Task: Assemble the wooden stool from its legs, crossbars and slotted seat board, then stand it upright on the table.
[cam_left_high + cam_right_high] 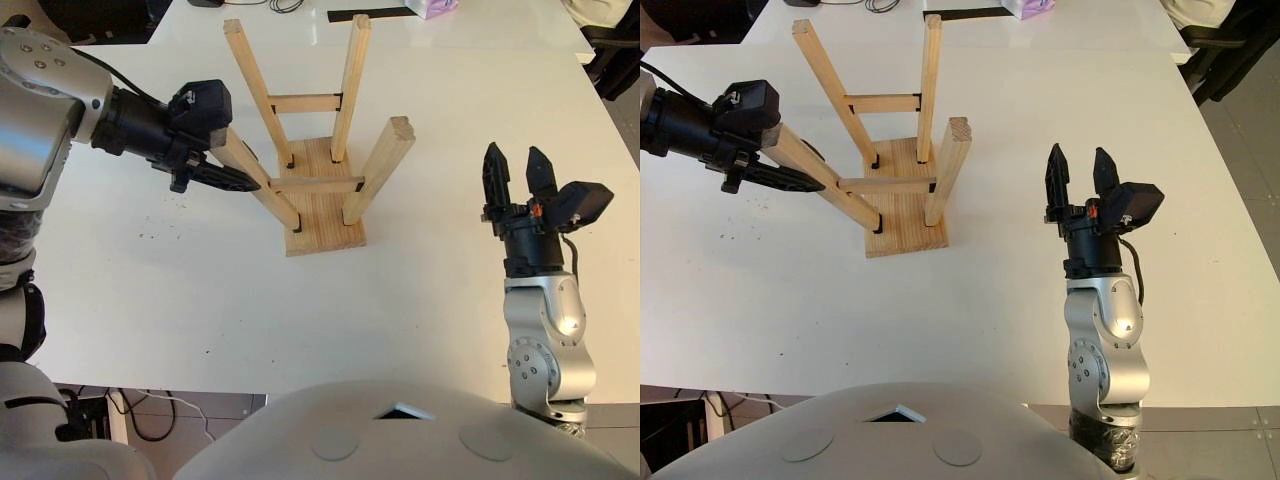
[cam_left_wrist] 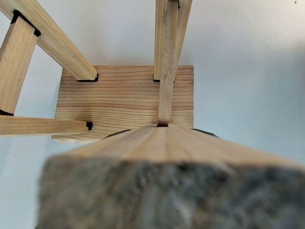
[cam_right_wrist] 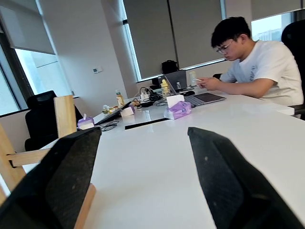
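Left eye view: stool (image 1: 320,180) upside down at centre frame, seat board (image 1: 325,228) flat on the tabletop (image 1: 430,290), four legs up, crossbars (image 1: 305,103) fitted. Left hand (image 1: 215,172) closed around the leftmost leg (image 1: 262,190) near its free end, with that leg's long axis slanting down-right to the board. Right hand (image 1: 517,170) at right, well apart from the stool, spread open and empty.

Left wrist view: held leg running from lower frame up into the seat board.

Right wrist view: fingers (image 3: 228,186) parted wide, nothing between; stool legs at left edge.

Probably only the turning-over left, pivoting from the held leg; left hand by far the nearer.

Open table (image 1: 430,270) between stool (image 1: 322,215) and right pincer (image 1: 514,152)
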Controlling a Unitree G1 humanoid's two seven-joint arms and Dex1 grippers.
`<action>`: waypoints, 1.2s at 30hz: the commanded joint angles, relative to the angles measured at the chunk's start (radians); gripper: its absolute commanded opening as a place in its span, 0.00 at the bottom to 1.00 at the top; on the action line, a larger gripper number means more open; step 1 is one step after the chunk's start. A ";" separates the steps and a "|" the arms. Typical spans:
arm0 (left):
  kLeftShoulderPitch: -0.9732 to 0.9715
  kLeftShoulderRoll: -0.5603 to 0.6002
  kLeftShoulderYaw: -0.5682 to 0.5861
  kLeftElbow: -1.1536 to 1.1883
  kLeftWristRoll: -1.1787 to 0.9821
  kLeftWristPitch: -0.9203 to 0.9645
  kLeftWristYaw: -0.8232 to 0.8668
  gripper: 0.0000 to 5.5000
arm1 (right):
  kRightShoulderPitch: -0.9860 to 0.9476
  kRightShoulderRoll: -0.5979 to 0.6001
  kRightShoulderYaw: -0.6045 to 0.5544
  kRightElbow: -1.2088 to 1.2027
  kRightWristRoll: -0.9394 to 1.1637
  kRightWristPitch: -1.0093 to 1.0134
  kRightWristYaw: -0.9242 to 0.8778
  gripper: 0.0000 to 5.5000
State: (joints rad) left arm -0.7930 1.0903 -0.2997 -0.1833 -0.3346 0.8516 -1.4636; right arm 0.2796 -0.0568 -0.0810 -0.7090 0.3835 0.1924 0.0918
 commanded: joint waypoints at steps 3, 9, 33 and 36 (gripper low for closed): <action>-0.012 -0.022 -0.022 0.014 0.011 0.009 0.010 0.37 | -0.178 0.039 0.098 -0.271 0.092 0.084 -0.102 0.56; 0.021 -0.022 -0.008 -0.068 -0.022 0.069 0.034 0.37 | -0.463 0.057 0.339 -0.309 -0.105 0.368 -0.325 0.37; -0.001 -0.059 -0.014 -0.085 -0.040 0.095 0.079 0.37 | -0.472 0.231 0.683 0.183 -0.323 0.653 -0.397 0.00; -0.004 -0.059 -0.023 -0.085 -0.028 0.072 0.075 0.37 | -0.408 0.206 0.693 0.184 -0.316 0.665 -0.395 0.00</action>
State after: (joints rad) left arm -0.7827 1.0541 -0.2904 -0.2672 -0.3624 0.9448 -1.3777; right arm -0.3521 0.0899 0.5829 -0.6020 0.0014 0.7623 -0.3160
